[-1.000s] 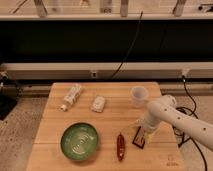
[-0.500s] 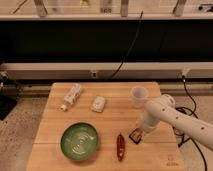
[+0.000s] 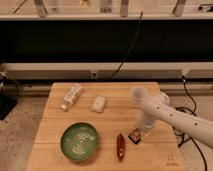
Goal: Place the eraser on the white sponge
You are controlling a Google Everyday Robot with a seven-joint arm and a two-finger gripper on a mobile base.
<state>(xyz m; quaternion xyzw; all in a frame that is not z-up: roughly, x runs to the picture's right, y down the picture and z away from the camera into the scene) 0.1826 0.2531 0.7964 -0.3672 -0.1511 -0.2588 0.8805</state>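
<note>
While the gripper point(image 3: 142, 128) hangs at the eraser point(image 3: 134, 135), its hold impossible to tell, a square, centred grasp looks essential before any carry to the white sponge point(image 3: 98, 104).

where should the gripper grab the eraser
Grip the eraser across its dark sides, straight down from above: it seems to lie flat on the table, so only the sides offer a hold. The gripper is just at its upper right.

White rounded arm point(image 3: 172, 116) with small dark dots, tool point(image 3: 138, 131) at its lower tip.
</note>
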